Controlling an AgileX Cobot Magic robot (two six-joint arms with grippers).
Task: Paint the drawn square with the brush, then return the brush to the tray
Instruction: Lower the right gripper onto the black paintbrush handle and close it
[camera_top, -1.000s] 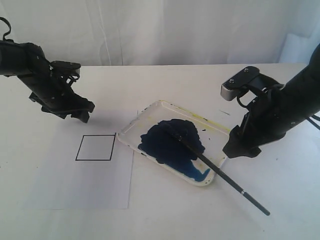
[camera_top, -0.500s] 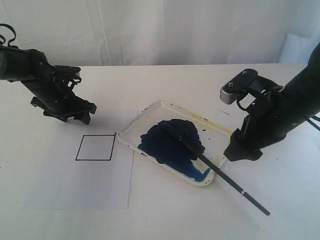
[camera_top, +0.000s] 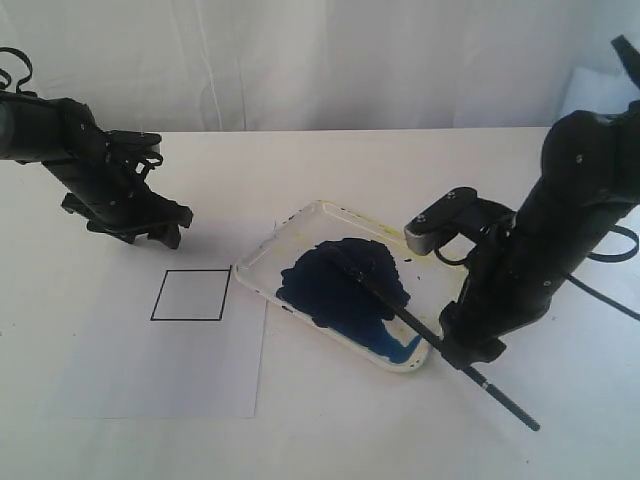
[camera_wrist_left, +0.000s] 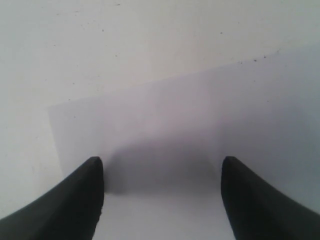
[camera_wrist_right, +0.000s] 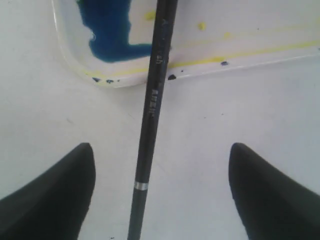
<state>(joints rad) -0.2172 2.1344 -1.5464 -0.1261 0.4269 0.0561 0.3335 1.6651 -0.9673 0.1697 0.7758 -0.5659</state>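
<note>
Since the brush (camera_top: 400, 314) lies with its loaded tip in the tray (camera_top: 285, 238) and its handle slanting over the near rim onto the surface (camera_top: 400, 170), any pinch on the handle levers against that rim. The right gripper (camera_top: 468, 350) hangs just above the handle outside the tray, jaws spread wide and holding nothing. In the right wrist view the handle runs between the fingers but nearer one than the other.

If the jaws close off-centre like that, one finger would likely meet the round handle first and roll or shove it aside. That could swing the tip through the paint and flick it, or nudge the light tray. A grip this far back, near the silver band (camera_wrist_right: 141, 185), may also leave the tip wobbly. A laden tip carried across could drip on the paper sheet (camera_top: 170, 370) outside the drawn square (camera_top: 190, 295), which is blank inside.

The left gripper (camera_top: 160, 232) hovers wide and empty over the paper's far edge, near the square.

The tray holds a big dark blue paint blotch (camera_top: 335, 285), the brush tip resting in it, and yellow stains (camera_wrist_right: 200, 62) along its rim.
</note>
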